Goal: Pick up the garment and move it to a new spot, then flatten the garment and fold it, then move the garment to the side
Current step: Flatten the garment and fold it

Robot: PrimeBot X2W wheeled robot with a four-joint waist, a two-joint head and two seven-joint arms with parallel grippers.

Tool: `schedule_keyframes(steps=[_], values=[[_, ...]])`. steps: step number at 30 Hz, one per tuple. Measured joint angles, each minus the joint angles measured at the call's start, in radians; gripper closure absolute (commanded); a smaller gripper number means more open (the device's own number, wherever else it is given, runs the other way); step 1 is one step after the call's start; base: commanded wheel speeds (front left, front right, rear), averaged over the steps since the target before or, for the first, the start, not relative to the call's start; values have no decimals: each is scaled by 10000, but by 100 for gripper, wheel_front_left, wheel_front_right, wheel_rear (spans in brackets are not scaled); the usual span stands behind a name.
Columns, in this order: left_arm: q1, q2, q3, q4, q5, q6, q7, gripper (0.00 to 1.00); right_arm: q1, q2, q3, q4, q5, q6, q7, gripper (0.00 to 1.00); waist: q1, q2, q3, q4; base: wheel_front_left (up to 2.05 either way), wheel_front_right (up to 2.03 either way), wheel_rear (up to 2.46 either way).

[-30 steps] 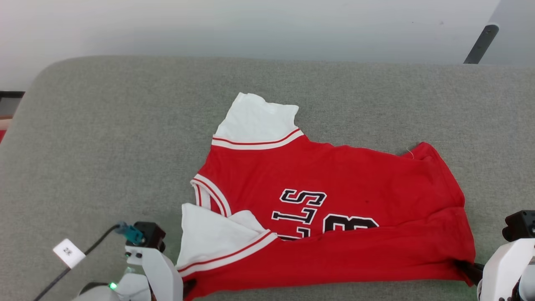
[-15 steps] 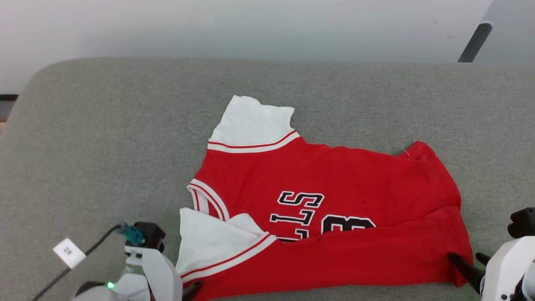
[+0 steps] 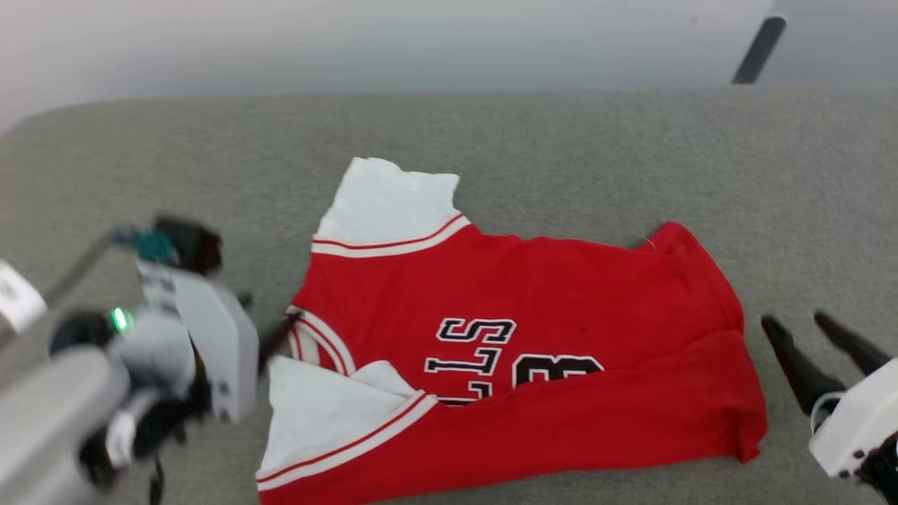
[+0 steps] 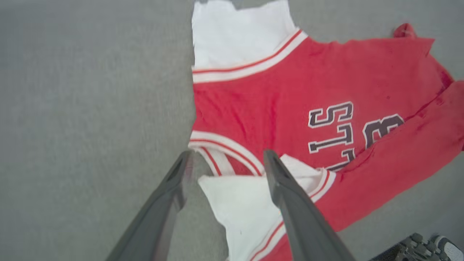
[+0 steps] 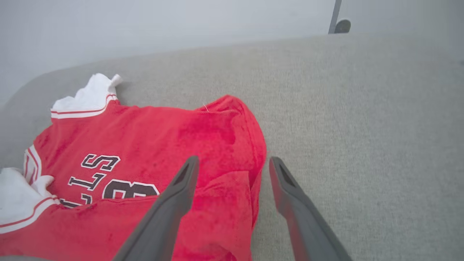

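Note:
The garment [image 3: 533, 301], a red jersey with white sleeves and black lettering, lies on the grey cushion [image 3: 175, 182]. Its near long edge is folded over the lower half of the lettering. My left gripper [image 3: 261, 321] is open, raised beside the striped neck trim, and looks blurred. In the left wrist view the left gripper [image 4: 228, 157] hovers over the neck trim and the near white sleeve [image 4: 243, 203], holding nothing. My right gripper [image 3: 807, 333] stands open just right of the hem, apart from it. In the right wrist view the right gripper [image 5: 233, 161] straddles the garment's [image 5: 152, 145] hem edge from above.
The grey cushion [image 5: 362, 108] stretches wide on every side of the garment, with a rounded far left corner. A pale wall [image 3: 351, 42] rises behind it. A dark slanted bar [image 3: 756, 42] stands at the upper right beyond the cushion.
Both grippers have opened and let go of the garment's near edge. The left one rose towards the neck trim; the right one drew back to the right. The head camera shifted too.

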State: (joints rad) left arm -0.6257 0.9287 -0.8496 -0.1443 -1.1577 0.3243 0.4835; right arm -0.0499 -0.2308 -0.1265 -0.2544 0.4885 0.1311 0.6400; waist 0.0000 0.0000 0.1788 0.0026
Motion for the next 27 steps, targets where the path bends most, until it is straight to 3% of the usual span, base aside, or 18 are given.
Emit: schedule_keyframes(steps=[10, 16, 27], values=[[-2854, -648, 562, 2188, 807, -1547, -163, 0, -1186, -138, 1001, -570, -518, 0, -3185, 0, 0, 0, 755, -867, 0, 0, 0], [-3966, -1039, 598, 3873, 980, -2127, 23, 0, -1708, -140, 1375, -748, -765, 0, -4748, 0, 0, 0, 1354, -1464, 0, 0, 0], [-5248, -1258, 226, 6165, 1158, -2700, 1338, 0, -1941, 42, 1530, -527, -658, 0, -5584, 0, 0, 0, 2536, -2459, 0, 0, 0]])
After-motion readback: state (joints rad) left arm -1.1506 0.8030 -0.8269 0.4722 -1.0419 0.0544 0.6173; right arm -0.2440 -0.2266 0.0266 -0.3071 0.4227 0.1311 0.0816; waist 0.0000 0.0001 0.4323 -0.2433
